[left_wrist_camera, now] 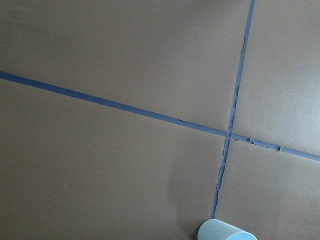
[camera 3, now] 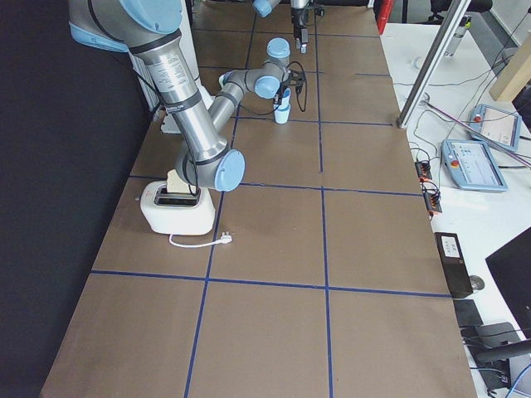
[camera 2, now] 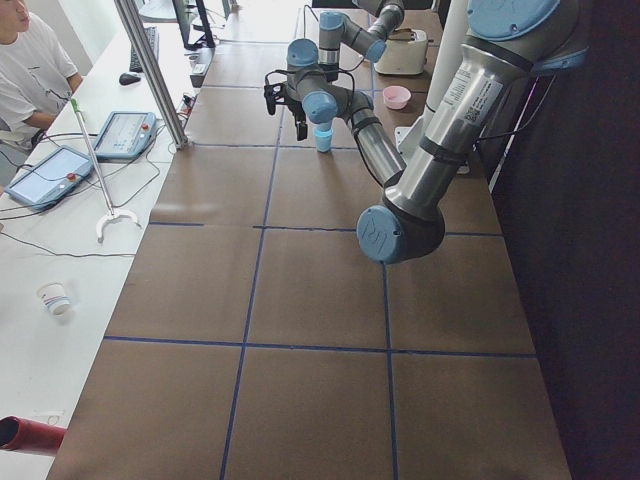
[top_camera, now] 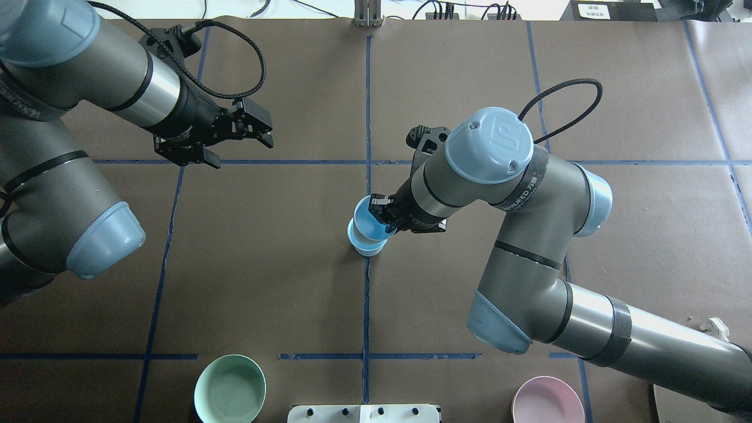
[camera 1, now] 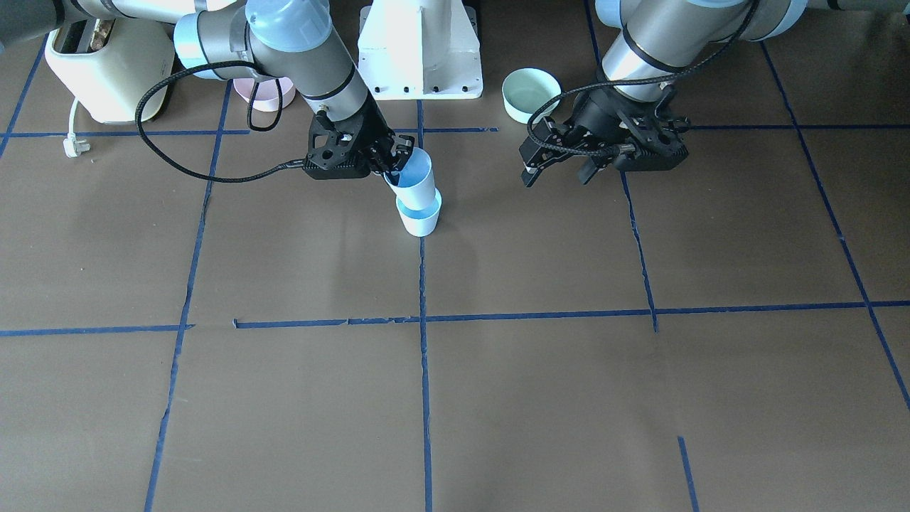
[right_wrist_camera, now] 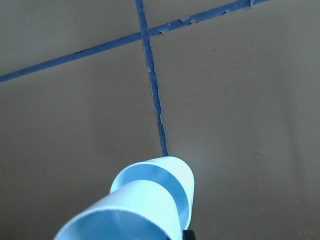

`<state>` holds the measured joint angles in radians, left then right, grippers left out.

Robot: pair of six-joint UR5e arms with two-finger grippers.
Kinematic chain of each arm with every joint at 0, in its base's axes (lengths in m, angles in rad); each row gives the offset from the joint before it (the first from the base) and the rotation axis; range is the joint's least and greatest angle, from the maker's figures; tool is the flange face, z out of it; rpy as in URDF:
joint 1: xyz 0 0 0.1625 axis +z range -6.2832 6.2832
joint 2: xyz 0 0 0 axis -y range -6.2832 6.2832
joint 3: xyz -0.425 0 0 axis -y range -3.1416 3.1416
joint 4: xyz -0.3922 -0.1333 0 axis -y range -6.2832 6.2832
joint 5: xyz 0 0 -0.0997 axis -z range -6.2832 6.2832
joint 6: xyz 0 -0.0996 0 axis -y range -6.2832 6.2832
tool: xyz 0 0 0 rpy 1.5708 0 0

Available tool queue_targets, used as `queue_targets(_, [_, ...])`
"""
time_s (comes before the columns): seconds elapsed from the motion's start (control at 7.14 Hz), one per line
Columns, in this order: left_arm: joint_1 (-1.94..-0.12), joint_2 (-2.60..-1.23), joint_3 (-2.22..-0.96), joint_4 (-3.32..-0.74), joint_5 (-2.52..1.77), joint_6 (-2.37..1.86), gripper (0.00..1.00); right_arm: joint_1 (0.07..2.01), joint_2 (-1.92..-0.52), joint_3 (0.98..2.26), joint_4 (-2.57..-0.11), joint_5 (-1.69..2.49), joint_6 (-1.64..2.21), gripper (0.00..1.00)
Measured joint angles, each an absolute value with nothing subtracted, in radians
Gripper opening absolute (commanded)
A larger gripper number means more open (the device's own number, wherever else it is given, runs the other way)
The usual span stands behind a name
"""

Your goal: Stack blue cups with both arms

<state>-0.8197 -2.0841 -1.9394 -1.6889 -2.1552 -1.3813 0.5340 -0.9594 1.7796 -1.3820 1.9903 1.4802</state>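
Note:
Two pale-blue cups stand near the table's middle, on a blue tape line. The lower cup (camera 1: 419, 219) (top_camera: 367, 245) stands upright on the table. The upper cup (camera 1: 415, 179) (top_camera: 369, 222) leans, with its base inside the lower cup. My right gripper (camera 1: 395, 168) (top_camera: 385, 215) is shut on the upper cup's rim. In the right wrist view the upper cup (right_wrist_camera: 131, 215) fills the bottom and the lower cup (right_wrist_camera: 172, 172) shows behind it. My left gripper (camera 1: 559, 174) (top_camera: 265, 133) is open and empty, held above the table well away from the cups. A cup (left_wrist_camera: 226, 231) shows at the bottom of the left wrist view.
A mint-green bowl (camera 1: 530, 92) (top_camera: 230, 389) and a pink bowl (camera 1: 266, 94) (top_camera: 545, 400) sit near the white pedestal base (camera 1: 419, 53). A cream toaster (camera 1: 106, 64) with its plug (camera 1: 71, 146) stands behind my right arm. Blue tape lines cross the brown table.

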Motion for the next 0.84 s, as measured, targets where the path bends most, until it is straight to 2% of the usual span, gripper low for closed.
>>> queue_targets(0.14, [-0.819,-2.084,-1.940,-1.689,-2.155,-1.382,1.00,0.530,-0.957,1.773,-1.382,1.990,1.480,0.40])
queue_targets(0.28, [-0.819,-2.085,-1.939,-1.689,-2.155,-1.383,1.00,0.529,-0.956,1.767,-1.382,1.990,1.479,0.99])
queue_targets(0.84, [-0.819,-2.078,-1.933,-1.689,-2.154,-1.379,1.00,0.541,-0.918,1.758,-1.434,1.996,1.477,1.00])
